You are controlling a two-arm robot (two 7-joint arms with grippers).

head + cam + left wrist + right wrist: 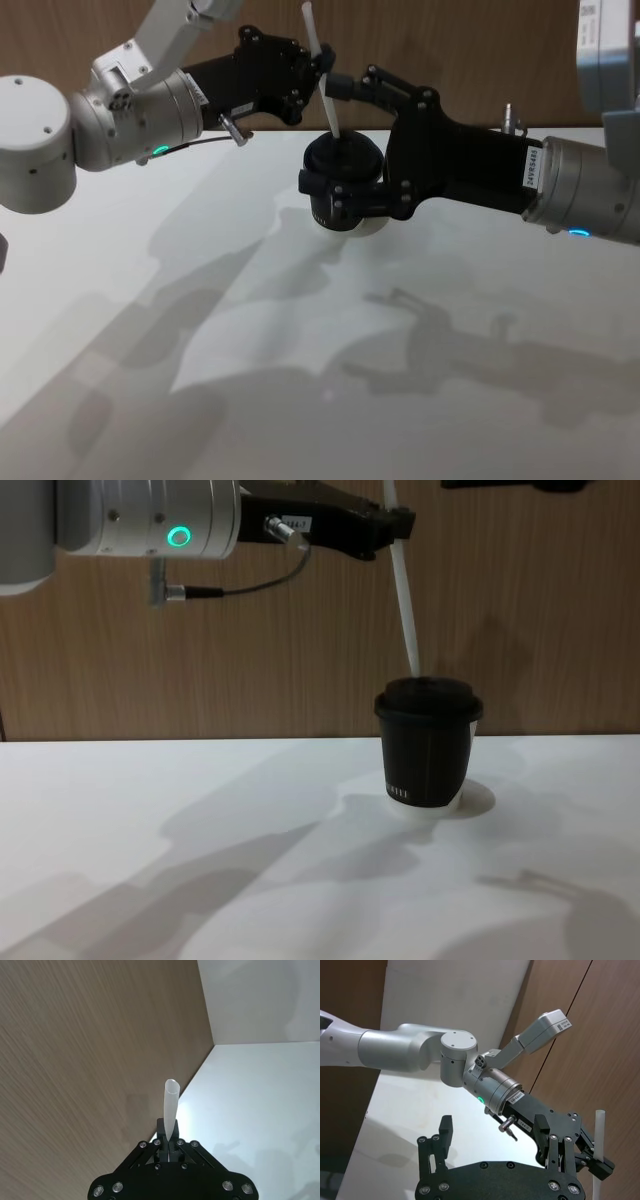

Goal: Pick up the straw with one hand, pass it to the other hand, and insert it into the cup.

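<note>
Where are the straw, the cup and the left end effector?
straw [406, 610]: chest view, mid-shaft.
cup [428, 760]: chest view, side wall.
left end effector [322, 55]: head view, fingertips clamping the straw.

A white worktop [300, 400] was seen crossed by soft grey shadows, and a brown wood-grain wall [560, 610] was seen standing behind it.

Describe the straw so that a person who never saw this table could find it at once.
On the white table stands a black lidded cup. The straw rises at a slant from the cup's lid, its lower end at the lid's top, and the left gripper pinches it near the top. It is the one thin white tube among black parts.
</note>
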